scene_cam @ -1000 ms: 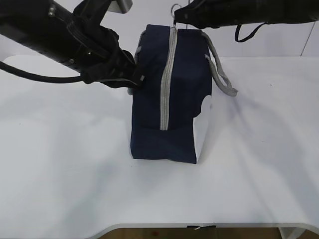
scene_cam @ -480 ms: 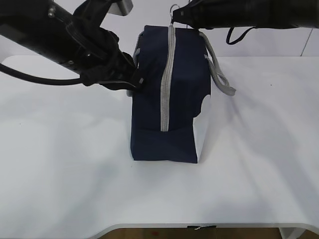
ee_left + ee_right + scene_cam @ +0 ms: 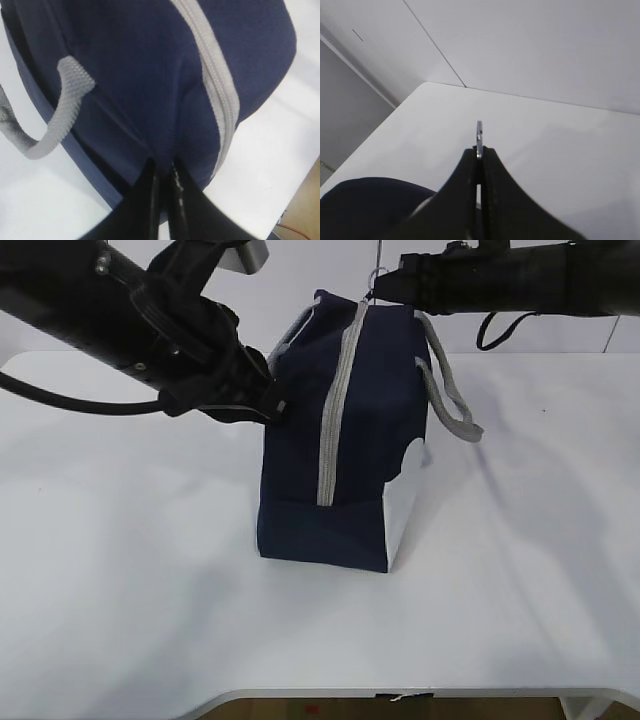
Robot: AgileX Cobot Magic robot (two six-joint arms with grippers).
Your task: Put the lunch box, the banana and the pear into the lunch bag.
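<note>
While the lunch bag (image 3: 340,435) stood upright near the middle of the white table (image 3: 120,580), leaning a little toward the right, you had both arms working on it from opposite sides, and the arrangement made sense for a zipper pull. On the left, your left gripper (image 3: 162,172) had its jaws drawn nearly together on a fold of the navy fabric on the bag's side, next to a grey loop handle (image 3: 60,110); that pinch looked meant to anchor the bag so it would not slide or lift when the top was tugged. Moving across, the grey zipper (image 3: 335,405) ran closed down the near end, so the bag appeared shut. Further right, your right gripper (image 3: 479,150) was clamped tight on the thin metal zipper pull (image 3: 479,132) at the bag's top edge, which explained the lean: the pull was drawing the top that way. You could not see the lunch box, the banana or the pear in any view; whether they sat inside could not be told.
</note>
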